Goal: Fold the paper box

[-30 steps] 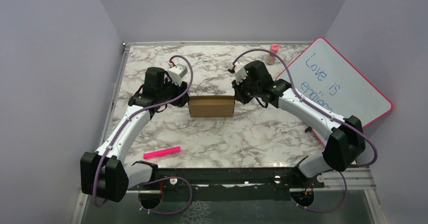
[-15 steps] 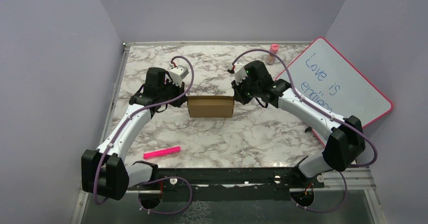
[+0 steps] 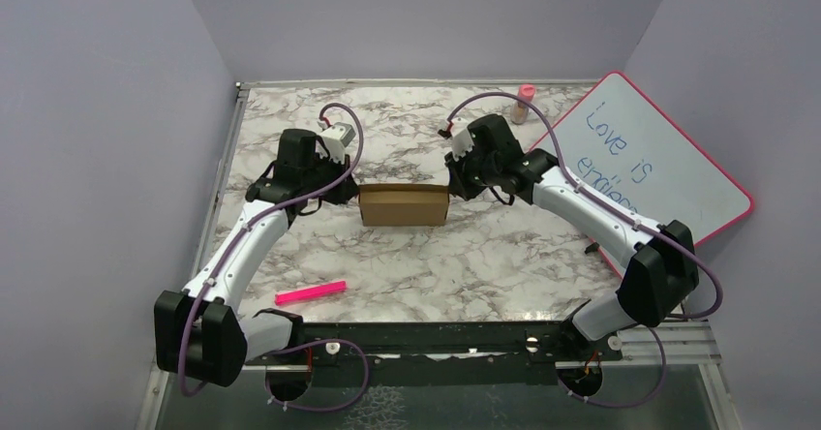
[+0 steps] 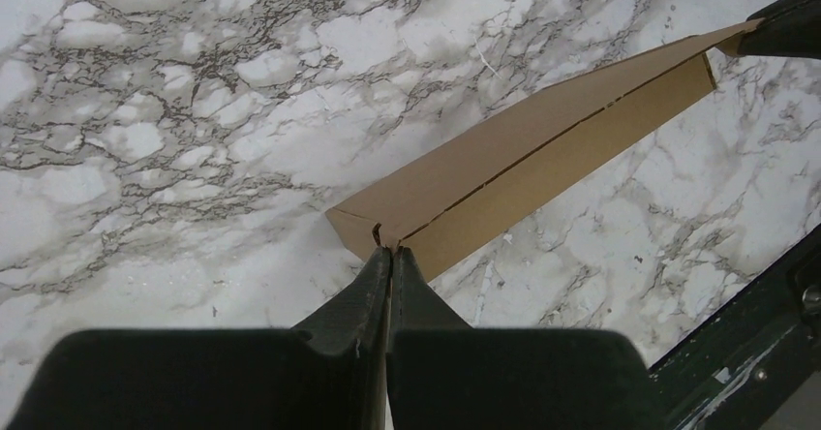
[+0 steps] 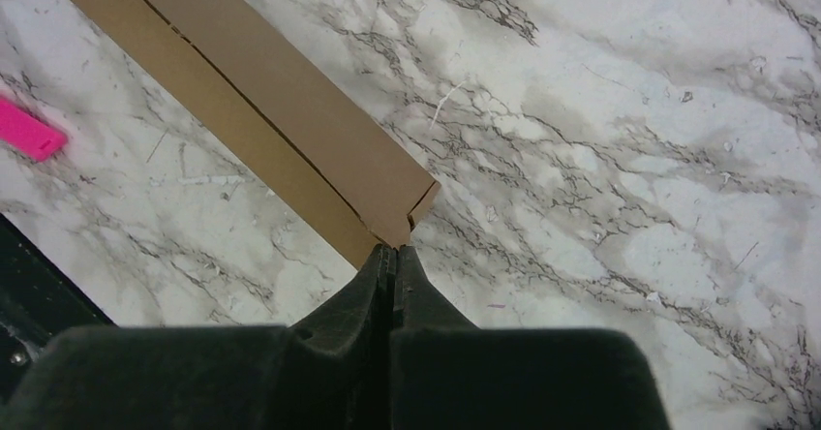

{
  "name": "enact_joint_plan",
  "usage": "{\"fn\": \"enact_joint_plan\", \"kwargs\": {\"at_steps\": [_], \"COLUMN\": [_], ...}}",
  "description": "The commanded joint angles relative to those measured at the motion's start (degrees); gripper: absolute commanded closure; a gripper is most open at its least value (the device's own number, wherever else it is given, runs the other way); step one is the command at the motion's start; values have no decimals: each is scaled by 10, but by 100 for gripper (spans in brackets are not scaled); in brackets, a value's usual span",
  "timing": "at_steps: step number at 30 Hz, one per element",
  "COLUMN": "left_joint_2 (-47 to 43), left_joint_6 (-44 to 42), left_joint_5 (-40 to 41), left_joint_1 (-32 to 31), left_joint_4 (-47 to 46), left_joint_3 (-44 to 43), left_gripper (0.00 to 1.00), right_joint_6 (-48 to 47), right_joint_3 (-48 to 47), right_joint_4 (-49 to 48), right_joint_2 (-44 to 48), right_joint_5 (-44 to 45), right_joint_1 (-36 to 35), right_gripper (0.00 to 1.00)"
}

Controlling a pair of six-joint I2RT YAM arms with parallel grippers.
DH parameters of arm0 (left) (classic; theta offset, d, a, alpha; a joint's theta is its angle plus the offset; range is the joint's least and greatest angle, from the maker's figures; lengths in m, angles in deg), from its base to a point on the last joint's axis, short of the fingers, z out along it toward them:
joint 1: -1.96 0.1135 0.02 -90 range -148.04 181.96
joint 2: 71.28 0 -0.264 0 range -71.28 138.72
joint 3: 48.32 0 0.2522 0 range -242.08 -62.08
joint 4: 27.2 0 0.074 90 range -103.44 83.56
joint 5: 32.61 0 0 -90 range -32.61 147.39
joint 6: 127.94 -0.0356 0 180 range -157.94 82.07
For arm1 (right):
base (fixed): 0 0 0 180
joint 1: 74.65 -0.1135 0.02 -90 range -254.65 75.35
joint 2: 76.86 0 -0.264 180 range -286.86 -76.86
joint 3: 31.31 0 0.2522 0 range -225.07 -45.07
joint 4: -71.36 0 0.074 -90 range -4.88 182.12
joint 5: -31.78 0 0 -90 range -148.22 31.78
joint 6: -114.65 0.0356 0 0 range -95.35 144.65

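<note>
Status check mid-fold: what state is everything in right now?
paper box: folded shut, pinched at both ends
left gripper: shut on one end
right gripper: shut on the other end
pink stick: lying flat, untouched
whiteboard: propped at the right, written on
bottle: upright, capped

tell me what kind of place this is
Probably a robot test bench: plain lavender walls enclose a marble-look table, a left arm and right arm are bolted at its near edge, pinching a cardboard box.

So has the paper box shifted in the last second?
Yes, barely: the paper box has crept slightly left in the top view, judged against the fixed pink marker.
</note>
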Motion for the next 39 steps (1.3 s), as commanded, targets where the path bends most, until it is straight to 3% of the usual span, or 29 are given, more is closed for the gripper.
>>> {"fn": "enact_joint_plan", "kwargs": {"at_steps": [1,9,19,39], "left_joint_2": [-28,-56,-62,-67], "left_joint_6": [75,150,182,208], "left_joint_5": [3,40,57,66], "left_joint_1": [-3,-4,-13,-39], "left_joint_4": [-20,-62,-88,-115], "left_joint_3": [-3,35,70,98], "left_gripper": [100,100,100,100], "right_joint_6": [73,194,295,357], "right_joint_3": [-24,-22,-29,28], "right_joint_4": [30,32,47,-6], "right_joint_2": [-18,-31,-39,-27], "right_joint_5": [4,16,50,175], "right_joint_1": [0,-3,-15,-61], "right_gripper": [98,99,99,99]}}
